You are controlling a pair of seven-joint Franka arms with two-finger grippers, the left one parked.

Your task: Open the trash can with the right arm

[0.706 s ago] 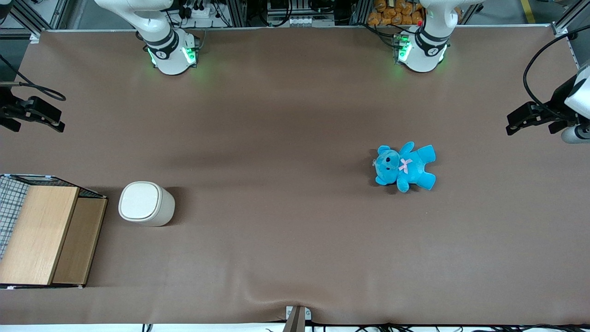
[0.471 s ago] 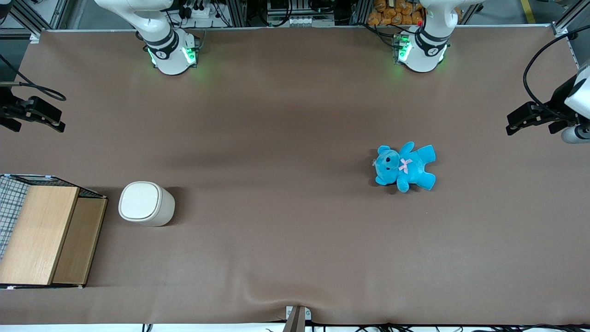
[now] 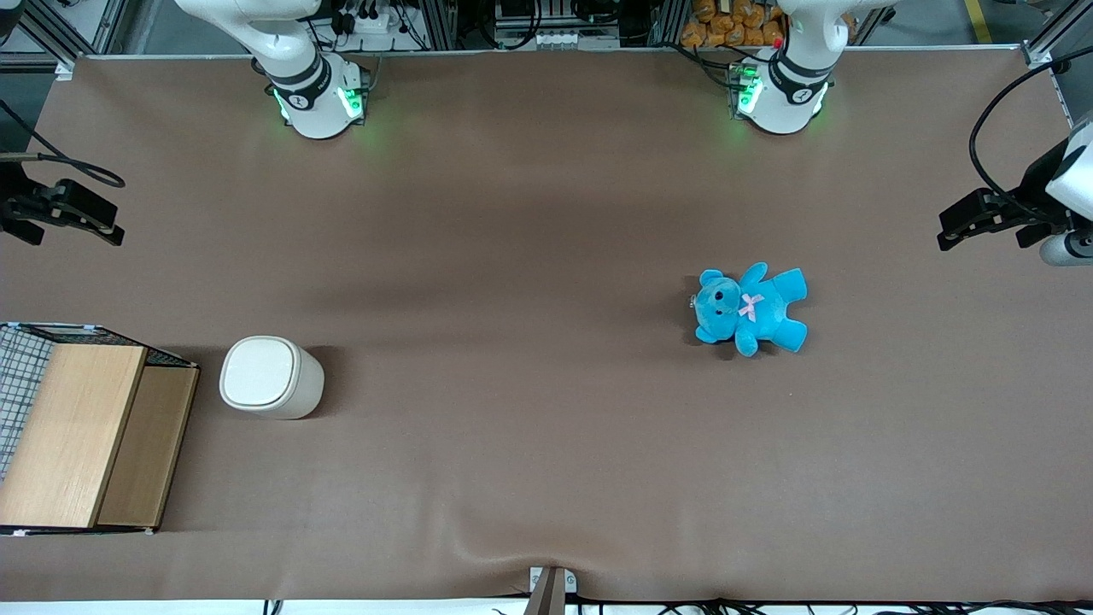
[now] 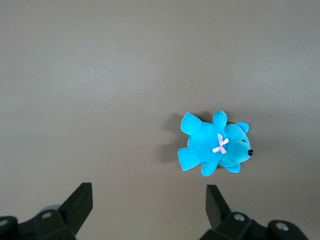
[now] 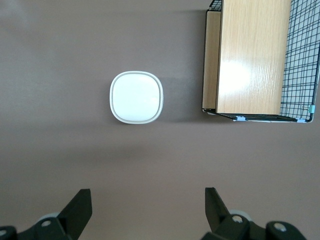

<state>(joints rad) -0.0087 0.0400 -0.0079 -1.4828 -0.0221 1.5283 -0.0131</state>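
A brown mat (image 3: 529, 256) is covering the whole table, and the cream-white trash can (image 3: 270, 377) is standing on it with its flat lid closed, toward the working arm's end, just beside the wooden box with wire mesh (image 3: 81, 431) without touching it. The right arm's gripper (image 5: 148, 207) is hanging high above the mat with its two black fingers (image 5: 80, 207) spread wide and grasping nothing, farther from the front camera than the trash can. A blue teddy (image 3: 750, 308) is lying well apart from the can, toward the parked arm's end.
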